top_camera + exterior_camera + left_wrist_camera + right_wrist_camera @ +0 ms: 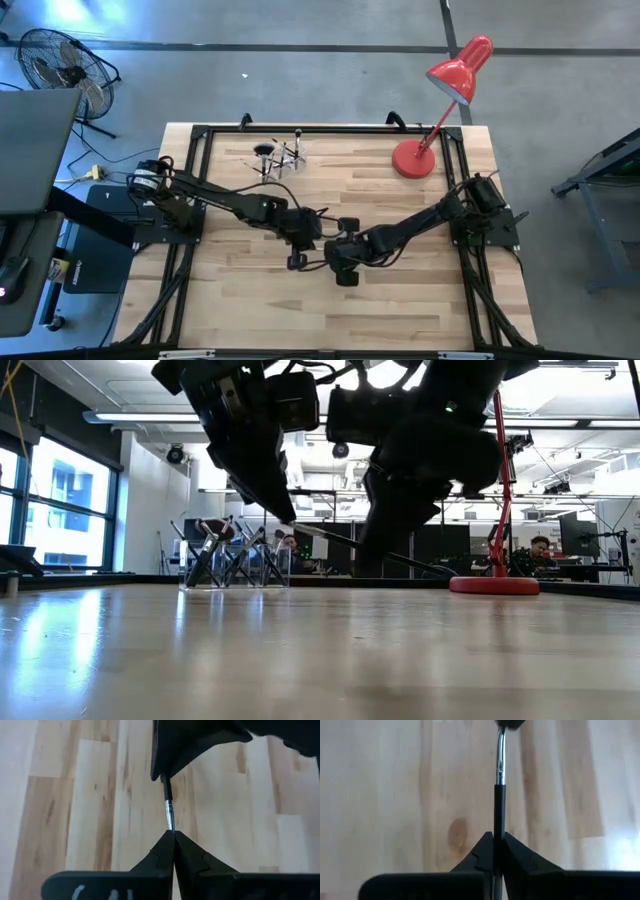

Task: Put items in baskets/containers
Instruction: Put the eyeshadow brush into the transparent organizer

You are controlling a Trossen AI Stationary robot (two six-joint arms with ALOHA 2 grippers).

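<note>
Makeup brush [169, 810], slim with a dark handle and silver ferrule, spans between my two grippers above the middle of the pale wooden table [420, 290]. My left gripper [173, 836] is pressed together on its ferrule end, and my right gripper [498, 840] pinches the dark handle. The risk I see: with both ends clamped, any pull apart could bend the thin brush or twist it out of line, and letting go unevenly could drop it. The small clear cup-like holder [235, 567], already bristling with brushes, stands well apart near the far edge, left of the red desk lamp [440, 110].
</note>
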